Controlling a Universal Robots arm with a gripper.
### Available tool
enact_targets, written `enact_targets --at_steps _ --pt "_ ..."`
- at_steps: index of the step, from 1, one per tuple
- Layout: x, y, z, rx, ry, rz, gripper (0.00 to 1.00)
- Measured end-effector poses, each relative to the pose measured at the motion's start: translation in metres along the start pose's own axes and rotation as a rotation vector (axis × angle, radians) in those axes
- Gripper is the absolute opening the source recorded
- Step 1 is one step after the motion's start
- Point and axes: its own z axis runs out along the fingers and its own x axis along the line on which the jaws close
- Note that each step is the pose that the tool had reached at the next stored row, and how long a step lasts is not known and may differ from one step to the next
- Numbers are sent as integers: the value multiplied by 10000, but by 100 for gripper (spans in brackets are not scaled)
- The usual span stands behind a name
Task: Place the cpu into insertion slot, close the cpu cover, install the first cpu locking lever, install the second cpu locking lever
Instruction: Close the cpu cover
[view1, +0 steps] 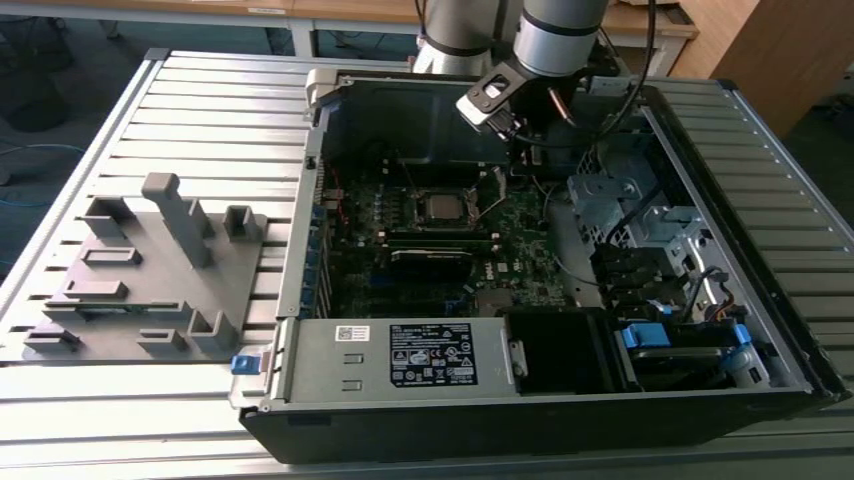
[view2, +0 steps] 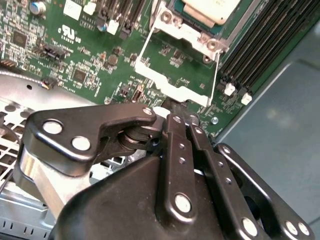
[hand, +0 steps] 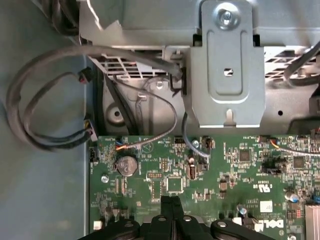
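The cpu (view1: 445, 207) lies flat in the insertion slot (view1: 424, 208) in the middle of the green board. In the second wrist view the cpu (view2: 207, 9) shows a pale face inside the slot's silvery rim (view2: 186, 31). The cpu cover (view2: 165, 82) is swung open away from the slot, and green board shows through its cut-out. A thin wire rod runs along each side of the cover. My gripper (view2: 176, 107) is shut, its tips touching the cover's free edge. The gripper (view1: 502, 175) hangs just to the exterior view's right of the slot. The shut tips (hand: 172, 202) hover over the board.
Long black memory strips (view2: 270, 45) lie beside the slot. A grey case wall (view2: 285, 115), a metal bracket (hand: 227, 75) and looped cables (hand: 45, 100) are close by. A drive cage (view1: 641, 220), a power supply (view1: 400, 355) and a grey fixture (view1: 147, 270) stand farther off.
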Motion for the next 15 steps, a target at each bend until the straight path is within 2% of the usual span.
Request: enact_targets --at_steps 10,12,15 --pt "-31 -195 0 -39 1 0 10" --pt "-56 -336 0 -72 2 0 10" --pt "-69 -409 1 -89 2 0 10"
